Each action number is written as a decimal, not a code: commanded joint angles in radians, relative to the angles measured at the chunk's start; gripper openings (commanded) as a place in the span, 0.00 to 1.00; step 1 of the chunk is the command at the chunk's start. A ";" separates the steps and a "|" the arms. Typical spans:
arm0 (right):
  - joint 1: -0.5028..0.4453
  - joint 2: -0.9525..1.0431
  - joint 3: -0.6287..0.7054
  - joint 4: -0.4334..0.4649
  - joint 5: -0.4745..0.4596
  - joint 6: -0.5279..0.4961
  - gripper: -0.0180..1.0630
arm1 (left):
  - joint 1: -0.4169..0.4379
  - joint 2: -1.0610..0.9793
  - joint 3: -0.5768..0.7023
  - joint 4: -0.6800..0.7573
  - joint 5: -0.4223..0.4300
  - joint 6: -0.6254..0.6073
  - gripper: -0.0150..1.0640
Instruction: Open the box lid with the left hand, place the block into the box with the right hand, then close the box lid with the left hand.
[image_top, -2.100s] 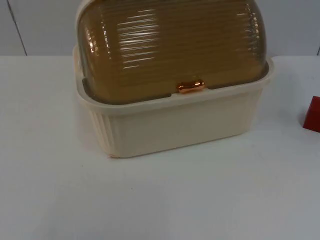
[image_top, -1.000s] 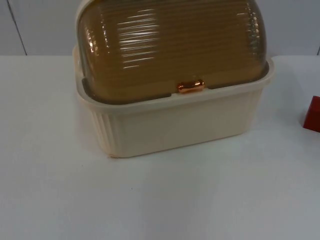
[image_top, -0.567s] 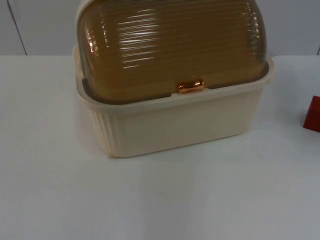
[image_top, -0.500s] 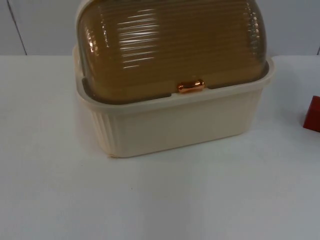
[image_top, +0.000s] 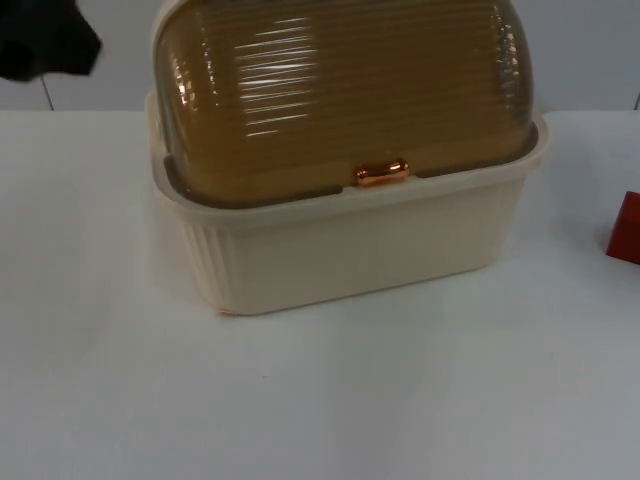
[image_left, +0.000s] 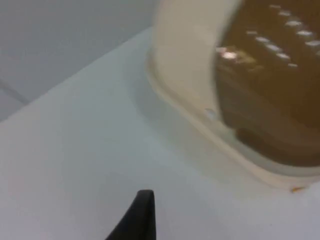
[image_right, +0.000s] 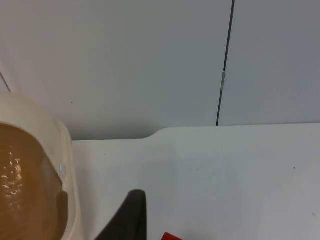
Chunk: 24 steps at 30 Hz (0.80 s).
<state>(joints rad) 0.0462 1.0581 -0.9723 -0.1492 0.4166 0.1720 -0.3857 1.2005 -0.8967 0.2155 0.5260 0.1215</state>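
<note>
A cream ribbed box (image_top: 350, 250) stands at the middle of the table, its amber ribbed dome lid (image_top: 340, 90) down. A copper handle (image_top: 381, 173) sits at the lid's front edge. The red block (image_top: 626, 230) lies at the table's right edge, to the right of the box. My left gripper (image_top: 45, 42) is a dark shape above the table's far left, beside the box's left end. In the left wrist view the box's end wall (image_left: 185, 60) and lid (image_left: 275, 90) are close. The right wrist view holds the box's end (image_right: 65, 165) and a corner of the block (image_right: 172, 236).
The white table top (image_top: 320, 400) stretches in front of the box and to both sides. The grey partition wall (image_top: 590, 50) runs behind the box, with a dark seam (image_right: 225, 65) in the right wrist view.
The left arm has come into the top view at the upper left, where nothing was before. Box, lid and block have not moved.
</note>
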 joint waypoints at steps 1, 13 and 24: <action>0.000 0.000 -0.007 -0.007 -0.018 -0.004 0.98 | -0.068 0.023 -0.006 0.082 -0.001 0.005 0.98; 0.000 0.000 -0.007 -0.007 -0.009 -0.004 0.98 | -0.440 0.204 -0.022 0.723 -0.015 -0.010 0.98; 0.000 0.000 -0.007 -0.007 -0.002 -0.004 0.98 | -0.594 0.430 -0.051 1.018 0.048 -0.320 0.98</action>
<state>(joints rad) 0.0462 1.0581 -0.9723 -0.1492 0.4166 0.1720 -0.9709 1.6276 -0.9403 1.1950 0.5687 -0.1467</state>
